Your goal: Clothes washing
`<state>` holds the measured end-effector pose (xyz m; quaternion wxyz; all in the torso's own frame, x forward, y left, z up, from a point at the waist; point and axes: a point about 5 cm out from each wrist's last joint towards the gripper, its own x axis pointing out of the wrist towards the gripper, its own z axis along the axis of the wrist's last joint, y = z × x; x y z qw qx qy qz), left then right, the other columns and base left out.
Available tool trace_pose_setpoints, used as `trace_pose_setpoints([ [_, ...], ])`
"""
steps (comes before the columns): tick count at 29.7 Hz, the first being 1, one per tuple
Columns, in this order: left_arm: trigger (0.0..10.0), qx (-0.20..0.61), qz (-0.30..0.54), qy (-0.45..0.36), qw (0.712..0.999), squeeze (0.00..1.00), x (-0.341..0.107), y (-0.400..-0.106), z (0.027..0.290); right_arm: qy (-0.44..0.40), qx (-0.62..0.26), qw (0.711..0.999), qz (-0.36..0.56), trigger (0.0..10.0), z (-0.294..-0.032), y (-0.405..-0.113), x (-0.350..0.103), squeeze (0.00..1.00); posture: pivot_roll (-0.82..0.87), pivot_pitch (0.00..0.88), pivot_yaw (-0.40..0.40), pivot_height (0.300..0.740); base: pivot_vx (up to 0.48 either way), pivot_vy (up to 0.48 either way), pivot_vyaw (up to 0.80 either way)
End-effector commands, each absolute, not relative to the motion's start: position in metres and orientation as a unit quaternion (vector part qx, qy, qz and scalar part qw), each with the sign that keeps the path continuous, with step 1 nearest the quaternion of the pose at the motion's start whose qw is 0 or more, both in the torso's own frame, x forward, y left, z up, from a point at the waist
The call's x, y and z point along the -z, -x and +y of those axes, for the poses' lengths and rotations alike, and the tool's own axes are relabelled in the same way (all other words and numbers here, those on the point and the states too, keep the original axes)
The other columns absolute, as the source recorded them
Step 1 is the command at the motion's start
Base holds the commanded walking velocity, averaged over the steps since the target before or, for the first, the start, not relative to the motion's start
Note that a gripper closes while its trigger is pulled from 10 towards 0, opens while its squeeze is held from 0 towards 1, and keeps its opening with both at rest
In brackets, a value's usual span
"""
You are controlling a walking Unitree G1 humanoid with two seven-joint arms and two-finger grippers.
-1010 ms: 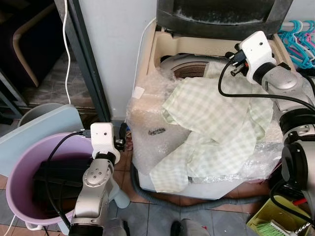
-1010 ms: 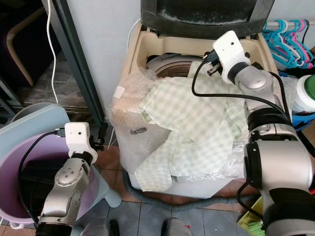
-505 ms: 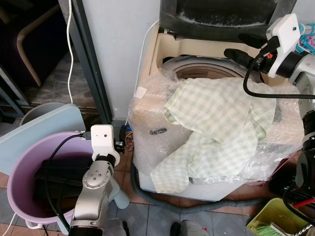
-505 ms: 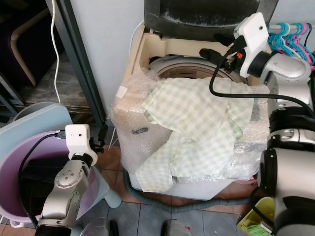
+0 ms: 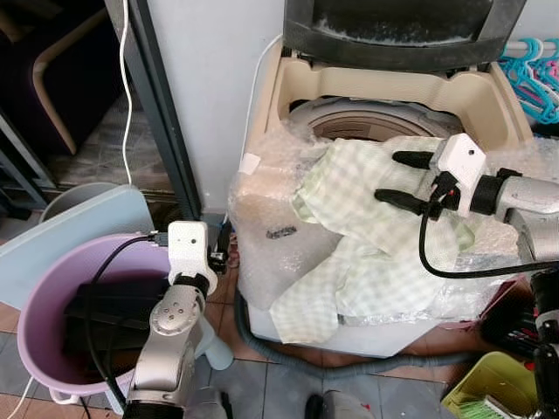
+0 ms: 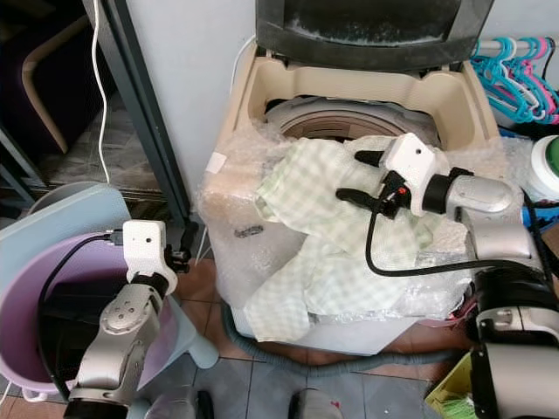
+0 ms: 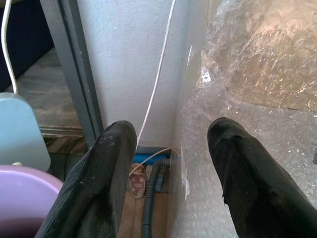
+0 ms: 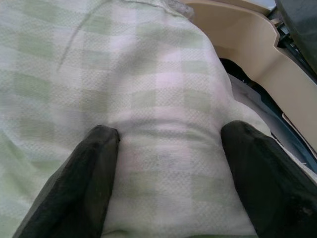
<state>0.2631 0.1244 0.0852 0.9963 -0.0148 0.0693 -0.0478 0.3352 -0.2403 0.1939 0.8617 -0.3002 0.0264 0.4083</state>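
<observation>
Checked green-and-white cloth [image 5: 376, 218]: draped over the front rim of the top-loading washing machine [image 5: 297, 105], upper part bunched at the edge of the round drum opening [image 5: 362, 122], lower part hanging down the front panel almost to the machine's base. Spread across crinkled bubble wrap [image 5: 271, 209] that covers the machine's top and front-left corner. Lid [image 5: 402, 30] raised upright at the back, drum mouth open behind the cloth.

Right gripper [image 5: 403, 179]: low over the cloth's upper bunch, 2 black fingers spread wide, pointing toward the robot's left. In the right wrist view, both fingertips [image 8: 94, 148] down on the checked fabric with a rounded hump of cloth between them, not pinched; beige machine rim [image 8: 247, 44] just beyond.

Left gripper [image 7: 168, 163]: down beside the machine's left front corner, fingers apart and holding nothing, aimed at the narrow gap between the grey wall [image 7: 133, 59] and the wrapped machine side. White cable [image 7: 158, 74] running down that wall; grey hose [image 5: 349, 362] curving along the floor at the machine's foot.

Purple tub [image 5: 52, 297] with dark contents left of the left arm, pale blue board [image 5: 70, 231] leaning behind it. Coloured hangers [image 5: 533, 74] to the right of the machine, yellow-green basket [image 5: 493, 384] at the lower right.
</observation>
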Motion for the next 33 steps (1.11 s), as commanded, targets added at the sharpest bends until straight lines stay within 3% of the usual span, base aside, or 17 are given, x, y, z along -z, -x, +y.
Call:
trace_pose_setpoints([
  [1, 10.0, 0.049, 0.067, 0.01, 0.996, 0.0, -0.087, -0.263, 0.125, 0.313, -0.399, 0.861, 0.041, 9.7, -0.237, -0.334, -0.186, 0.0, -0.06, 0.059, 0.004, 0.74, 0.0, 0.0, 0.0],
  [2, 10.0, 0.048, 0.067, 0.009, 0.997, 0.0, -0.087, -0.263, 0.125, 0.324, -0.377, 0.866, 0.052, 2.1, -0.236, -0.335, -0.178, 0.0, -0.06, 0.058, 0.003, 0.74, 0.0, 0.0, 0.0],
  [3, 10.0, 0.048, 0.067, 0.009, 0.997, 0.0, -0.087, -0.263, 0.125, 0.327, -0.369, 0.868, 0.056, 2.1, -0.236, -0.335, -0.175, 0.0, -0.06, 0.058, 0.003, 0.74, 0.0, 0.0, 0.0],
  [4, 10.0, 0.048, 0.067, 0.009, 0.997, 0.0, -0.087, -0.263, 0.125, 0.328, -0.363, 0.87, 0.061, 0.0, -0.235, -0.336, -0.172, 0.0, -0.06, 0.058, 0.003, 0.74, 0.0, 0.0, 0.0],
  [11, 10.0, 0.044, 0.066, 0.009, 0.997, 0.0, -0.087, -0.263, 0.126, 0.333, -0.292, 0.893, 0.078, 0.0, -0.241, -0.346, -0.166, 0.0, -0.05, 0.059, -0.002, 0.74, 0.0, 0.0, 0.0],
  [19, 10.0, 0.044, 0.068, 0.012, 0.997, 0.0, -0.086, -0.263, 0.124, 0.268, -0.194, 0.943, 0.03, 0.0, -0.25, -0.375, -0.21, 0.0, -0.05, 0.059, -0.006, 0.74, 0.0, 0.0, 0.0],
  [31, 10.0, 0.037, 0.073, 0.012, 0.997, 0.0, -0.086, -0.263, 0.125, 0.226, -0.187, 0.956, 0.026, 0.0, -0.24, -0.387, -0.216, 0.0, -0.04, 0.068, -0.011, 0.74, 0.0, 0.0, 0.0],
  [33, 10.0, 0.036, 0.074, 0.012, 0.997, 0.0, -0.085, -0.262, 0.126, 0.207, -0.186, 0.96, -0.018, 0.0, -0.237, -0.388, -0.225, 0.0, -0.04, 0.068, -0.01, 0.74, 0.0, 0.0, 0.0],
])
